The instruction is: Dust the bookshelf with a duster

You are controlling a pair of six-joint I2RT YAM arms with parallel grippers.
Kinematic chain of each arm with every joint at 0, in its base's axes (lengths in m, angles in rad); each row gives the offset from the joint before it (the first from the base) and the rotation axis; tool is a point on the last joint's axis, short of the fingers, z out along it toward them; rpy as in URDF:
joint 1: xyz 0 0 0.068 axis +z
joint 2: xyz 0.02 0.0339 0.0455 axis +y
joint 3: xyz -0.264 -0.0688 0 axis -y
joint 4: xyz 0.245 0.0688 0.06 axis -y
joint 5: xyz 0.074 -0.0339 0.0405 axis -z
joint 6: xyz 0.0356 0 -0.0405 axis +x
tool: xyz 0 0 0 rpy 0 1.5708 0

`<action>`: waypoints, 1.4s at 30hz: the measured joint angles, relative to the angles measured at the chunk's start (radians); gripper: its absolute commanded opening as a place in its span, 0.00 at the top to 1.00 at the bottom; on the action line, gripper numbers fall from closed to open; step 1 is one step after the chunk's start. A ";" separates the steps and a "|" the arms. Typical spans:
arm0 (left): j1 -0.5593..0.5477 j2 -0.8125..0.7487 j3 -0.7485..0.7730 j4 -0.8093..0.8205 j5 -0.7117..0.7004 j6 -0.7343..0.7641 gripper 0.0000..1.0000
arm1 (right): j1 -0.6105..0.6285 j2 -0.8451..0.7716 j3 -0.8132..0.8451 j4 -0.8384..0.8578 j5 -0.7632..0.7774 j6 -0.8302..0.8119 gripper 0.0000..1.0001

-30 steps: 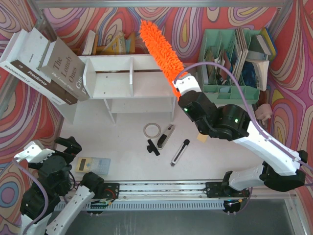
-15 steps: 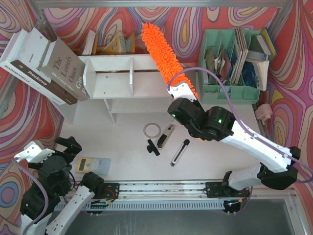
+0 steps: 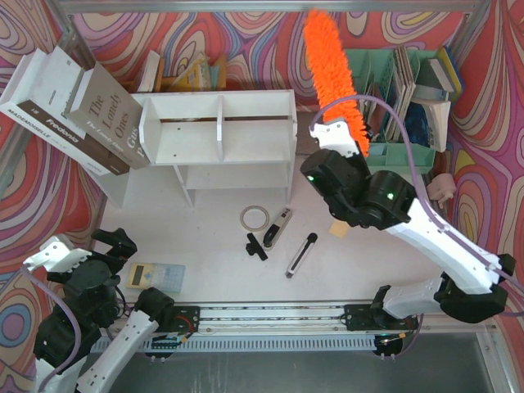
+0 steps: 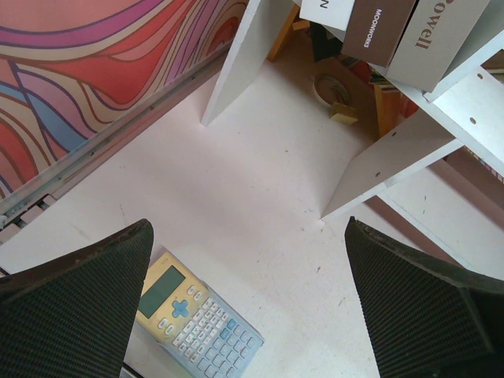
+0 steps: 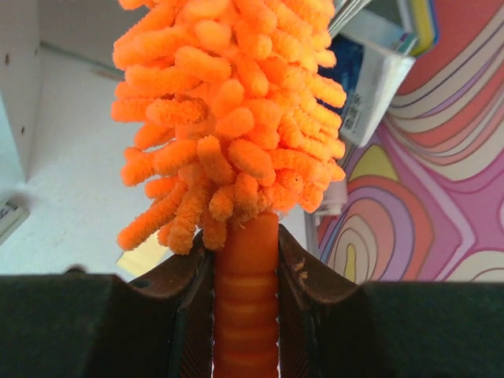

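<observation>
The white two-tier bookshelf (image 3: pixel 188 104) stands at the back, left of centre. The fluffy orange duster (image 3: pixel 332 74) is up in the air to the right of the shelf's right side panel, pointing at the back wall and not touching the shelf. My right gripper (image 3: pixel 337 135) is shut on its ribbed orange handle (image 5: pixel 246 268), just below the fluffy head (image 5: pixel 228 94), with a jaw pressed on each side. My left gripper (image 4: pixel 248 223) hangs open and empty low at the near left, above a calculator (image 4: pixel 197 315).
Large books (image 3: pixel 90 115) stand on the shelf's left end. A mint-green file organizer (image 3: pixel 401 151) is at the back right, partly behind the duster. A tape ring (image 3: pixel 255 217), black-and-silver tools (image 3: pixel 278 229) and a pen-like tool (image 3: pixel 301 254) lie mid-table.
The right arm has swung the duster rightward, from lying across the shelf's right end to clear of it, in front of the organizer. The left arm has not moved.
</observation>
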 measured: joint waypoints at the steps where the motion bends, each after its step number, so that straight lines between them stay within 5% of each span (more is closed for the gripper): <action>1: 0.000 0.000 0.000 0.000 0.000 0.000 0.02 | -0.003 -0.012 0.003 0.012 0.019 -0.018 1.00; 8: 0.000 0.000 0.000 0.000 0.000 0.000 0.02 | -0.003 -0.131 0.039 0.195 0.043 -0.170 1.00; 28: 0.000 0.000 0.000 0.000 0.000 0.000 0.02 | -0.003 -0.045 0.012 0.271 -0.502 -0.185 1.00; 42: 0.000 0.000 -0.001 0.000 0.000 0.000 0.02 | -0.002 0.035 0.009 0.204 -0.397 -0.136 1.00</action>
